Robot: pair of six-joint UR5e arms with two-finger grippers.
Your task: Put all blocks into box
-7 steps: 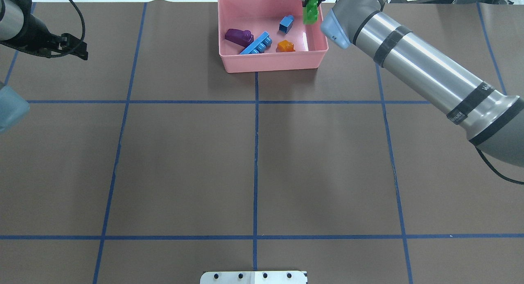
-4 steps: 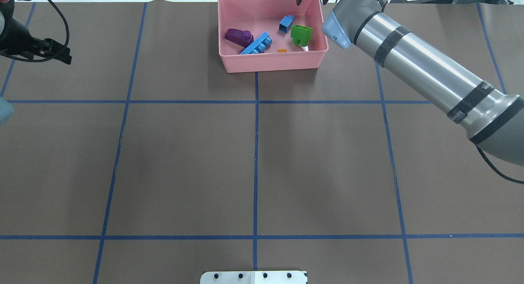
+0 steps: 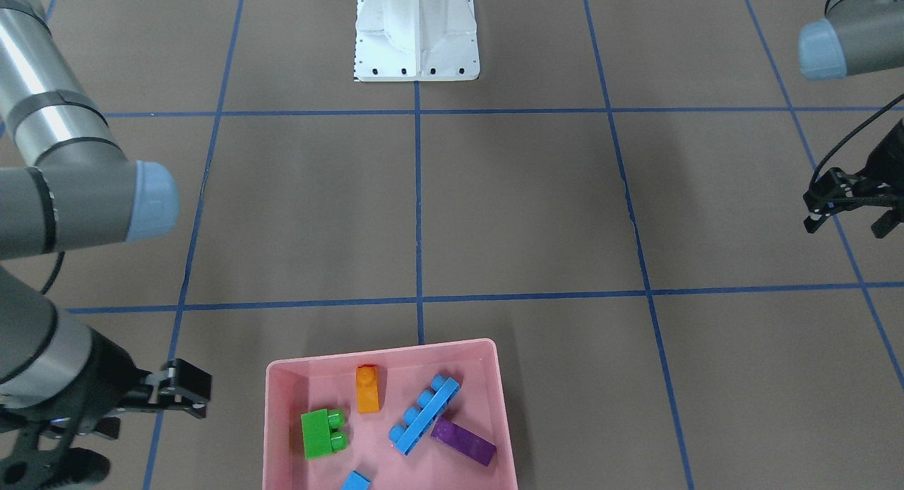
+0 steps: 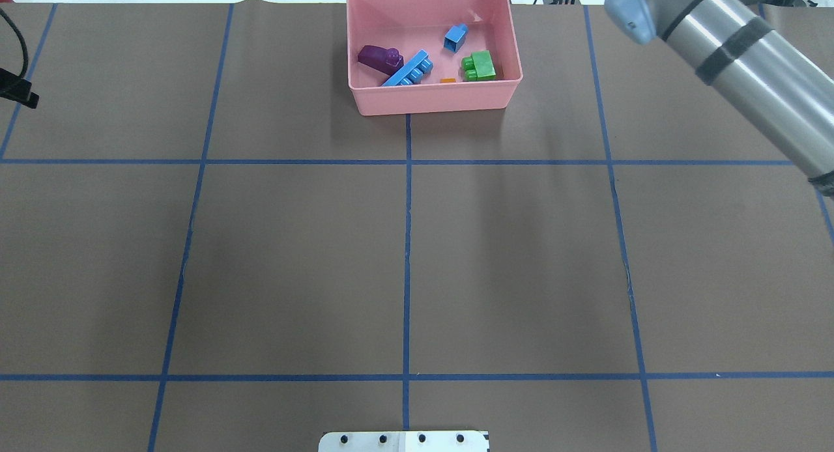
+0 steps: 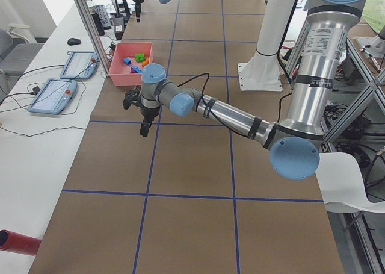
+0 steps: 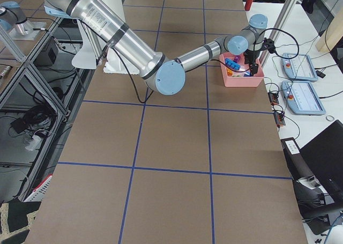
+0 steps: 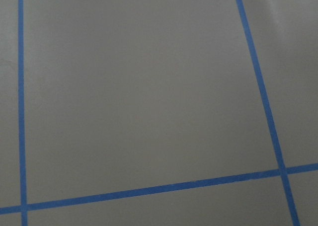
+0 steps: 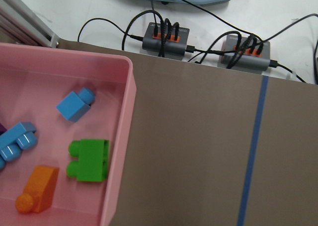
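all five toy bricks (image 4: 481, 66) lie in the pink box (image 4: 430, 103) at the tabletop's (image 4: 404, 243) far edge; left pincer (image 3: 845, 225) and right pincer (image 3: 152, 437) released, task looks done.

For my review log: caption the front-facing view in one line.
Five blocks (green, orange, long blue, purple, small blue) lie in the pink box; right tool beside it, left tool far off.

Bricks (image 8: 89, 160): glossy hard plastic. Box (image 8: 121, 151): smooth plastic, slight sheen. Table cover (image 4: 293, 256): matt paper, faintly creased. Right arm tube (image 4: 756, 81): satin metal.
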